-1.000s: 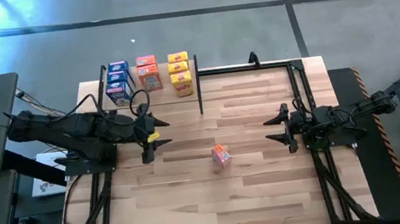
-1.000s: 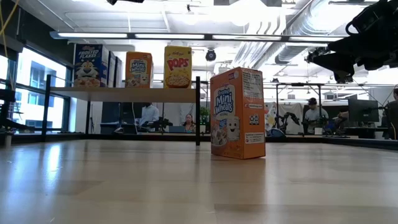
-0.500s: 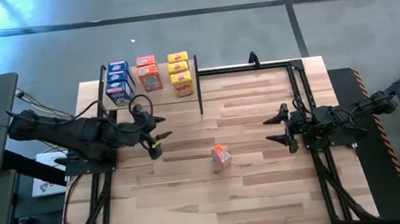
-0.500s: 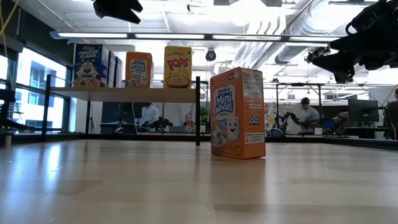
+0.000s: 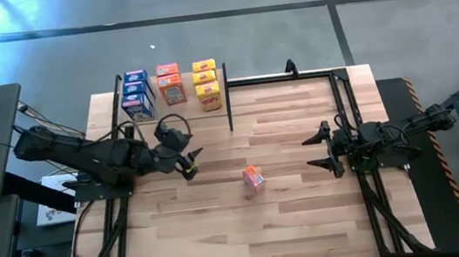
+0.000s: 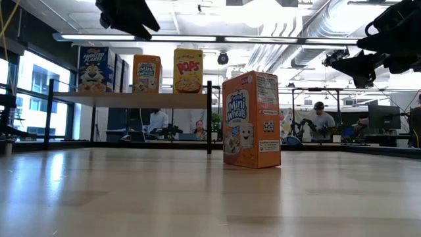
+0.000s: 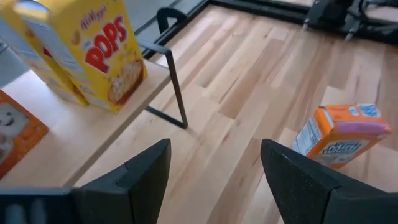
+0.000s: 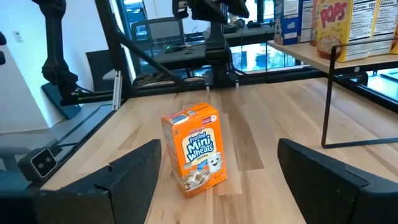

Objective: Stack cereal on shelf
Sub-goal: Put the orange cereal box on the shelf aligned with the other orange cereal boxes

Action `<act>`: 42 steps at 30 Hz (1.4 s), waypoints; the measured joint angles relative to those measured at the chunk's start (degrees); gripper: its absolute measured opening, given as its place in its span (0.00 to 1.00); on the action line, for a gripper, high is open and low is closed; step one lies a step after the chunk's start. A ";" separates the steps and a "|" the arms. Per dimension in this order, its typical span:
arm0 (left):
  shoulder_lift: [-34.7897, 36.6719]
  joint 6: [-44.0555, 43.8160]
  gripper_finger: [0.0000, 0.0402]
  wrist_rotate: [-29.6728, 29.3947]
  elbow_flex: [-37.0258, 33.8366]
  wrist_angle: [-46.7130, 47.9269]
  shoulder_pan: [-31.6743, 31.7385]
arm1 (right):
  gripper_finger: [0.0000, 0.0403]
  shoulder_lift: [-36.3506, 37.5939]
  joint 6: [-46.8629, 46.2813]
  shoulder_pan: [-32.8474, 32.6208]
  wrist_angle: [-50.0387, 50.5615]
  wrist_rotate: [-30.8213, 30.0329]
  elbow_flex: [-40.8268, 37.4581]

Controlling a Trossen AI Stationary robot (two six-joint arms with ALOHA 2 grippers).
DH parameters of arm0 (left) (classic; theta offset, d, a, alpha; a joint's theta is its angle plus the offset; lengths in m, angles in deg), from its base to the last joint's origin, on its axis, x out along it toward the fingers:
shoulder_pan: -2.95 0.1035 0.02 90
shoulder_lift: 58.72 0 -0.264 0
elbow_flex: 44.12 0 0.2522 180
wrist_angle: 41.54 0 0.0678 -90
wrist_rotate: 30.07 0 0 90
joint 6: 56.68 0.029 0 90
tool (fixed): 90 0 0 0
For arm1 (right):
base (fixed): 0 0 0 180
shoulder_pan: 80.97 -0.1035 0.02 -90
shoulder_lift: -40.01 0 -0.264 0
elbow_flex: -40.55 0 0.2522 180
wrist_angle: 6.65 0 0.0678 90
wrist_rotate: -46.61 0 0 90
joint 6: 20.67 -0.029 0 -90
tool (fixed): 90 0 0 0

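From above: orange cereal box (image 5: pixel 254 178) upright at mid-surface (image 5: pixel 294 226), alone, well apart from shelf (image 5: pixel 176 110) at far left. Left claw (image 5: pixel 188 162) left of box, fingers apart, empty. Right claw (image 5: pixel 323 149) right of box, spread wide, empty.

Low view: box (image 6: pixel 251 120) standing on short end, long axis vertical, printed front angled left; shelf (image 6: pixel 131 99) behind, carrying other boxes.

Left wrist: box (image 7: pixel 341 135) ahead, right of the gap between claw (image 7: pixel 214 180) fingers.

Right wrist: box (image 8: pixel 193 149) front facing claw (image 8: pixel 217 180). Advice: close on narrow sides, keep upright.
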 joint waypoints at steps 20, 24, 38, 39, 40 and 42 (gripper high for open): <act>-2.43 1.68 0.60 2.03 0.00 0.18 0.00 | 0.78 -0.02 -6.48 0.00 -4.49 -4.46 0.00; -0.46 4.08 0.60 2.01 0.02 0.35 0.04 | 0.78 -0.02 -8.03 0.01 -10.94 -6.18 0.00; 8.90 8.28 0.60 1.81 0.04 2.49 0.15 | 0.78 -8.14 -5.59 0.02 -19.47 -7.49 7.63; 9.43 8.28 0.60 1.79 0.04 2.59 0.15 | 0.78 -10.05 -5.06 0.02 -19.31 -8.09 9.13; 10.03 8.28 0.60 1.79 0.04 2.89 0.15 | 0.78 -11.90 -4.59 0.01 -18.65 -8.62 10.67; 11.01 8.28 0.60 1.75 0.04 3.07 0.15 | 0.78 -15.72 -4.73 0.02 -15.72 -9.96 13.96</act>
